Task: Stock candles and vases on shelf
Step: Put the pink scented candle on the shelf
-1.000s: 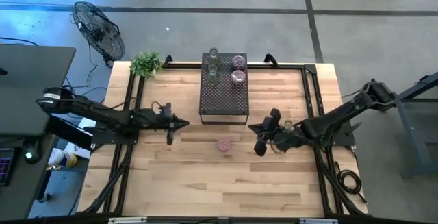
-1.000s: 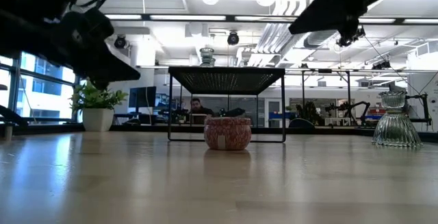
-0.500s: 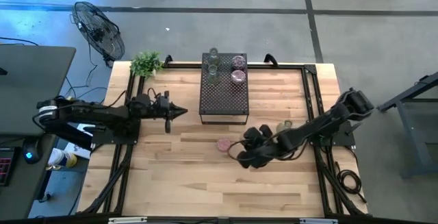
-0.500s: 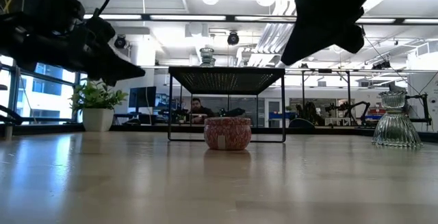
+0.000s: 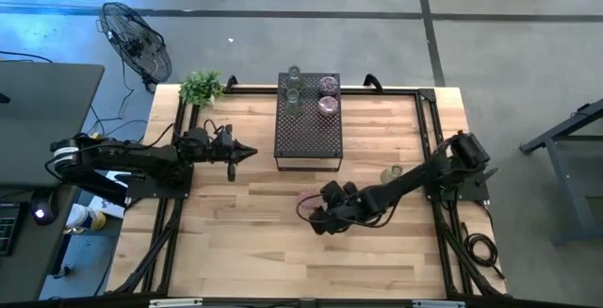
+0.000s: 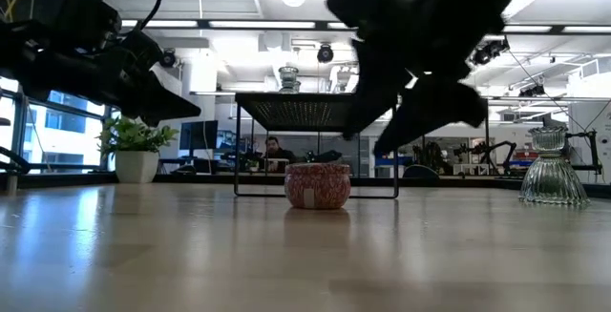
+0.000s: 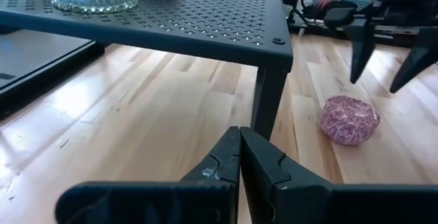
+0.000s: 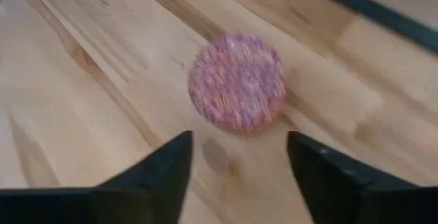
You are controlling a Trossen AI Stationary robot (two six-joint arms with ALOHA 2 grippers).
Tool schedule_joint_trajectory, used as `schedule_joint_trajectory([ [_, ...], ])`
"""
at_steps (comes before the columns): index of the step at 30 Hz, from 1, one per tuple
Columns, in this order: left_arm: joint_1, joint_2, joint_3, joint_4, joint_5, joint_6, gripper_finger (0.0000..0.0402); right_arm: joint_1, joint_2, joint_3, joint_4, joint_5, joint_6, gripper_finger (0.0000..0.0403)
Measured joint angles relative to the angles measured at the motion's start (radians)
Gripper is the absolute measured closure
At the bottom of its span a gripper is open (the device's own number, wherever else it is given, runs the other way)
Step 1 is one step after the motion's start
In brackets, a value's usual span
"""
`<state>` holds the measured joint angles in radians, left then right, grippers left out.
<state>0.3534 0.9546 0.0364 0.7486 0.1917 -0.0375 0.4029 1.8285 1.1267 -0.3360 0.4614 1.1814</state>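
Note:
One pink candle (image 5: 307, 198) stands on its base on the table in front of the shelf (image 5: 308, 124). My right gripper (image 8: 239, 157) hangs open just above and to the near side of it; in the right wrist view its fingers point down past the candle (image 8: 237, 81) without touching. The shelf's top holds two more candles (image 5: 328, 94) and two vases (image 5: 293, 87). A third vase (image 5: 389, 172) stands on the table to the right. My left gripper (image 5: 247, 152) is shut and holds nothing, left of the shelf's near corner.
A potted plant (image 5: 201, 88) stands at the table's far left corner. A black rail frame (image 5: 429, 129) runs along the table's sides. In the left wrist view the shelf's leg (image 7: 268, 101) stands right ahead of the shut fingers. Bare wood lies toward the near edge.
My right gripper has swung toward the table's left and come down over the pink candle, and it has opened. My left gripper has drawn back a little toward the far edge, beside the shelf's near left corner, and stays shut. The candle has not moved.

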Motion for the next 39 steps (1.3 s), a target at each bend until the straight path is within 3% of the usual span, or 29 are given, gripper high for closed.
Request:
schedule_joint_trajectory([
  [7,0.000,0.000,0.001,0.000,0.000,0.007,0.0399,-0.032,0.006,0.000,0.035,0.047,-0.141,0.0057],
  [13,0.000,0.000,0.001,0.000,0.000,0.007,0.0399,-0.051,0.011,-0.019,0.165,0.097,-0.352,0.0015],
  [20,0.000,0.000,0.002,-0.005,-0.002,0.007,0.0399,-0.043,0.121,-0.020,0.259,0.093,-0.526,0.0013],
  [28,0.000,0.000,0.002,-0.010,-0.011,0.007,0.0399,-0.051,0.189,-0.019,0.349,0.115,-0.560,0.0018],
  [39,0.000,0.001,0.002,-0.018,-0.019,0.009,0.0399,-0.063,0.223,-0.019,0.408,0.090,-0.555,0.0114],
])
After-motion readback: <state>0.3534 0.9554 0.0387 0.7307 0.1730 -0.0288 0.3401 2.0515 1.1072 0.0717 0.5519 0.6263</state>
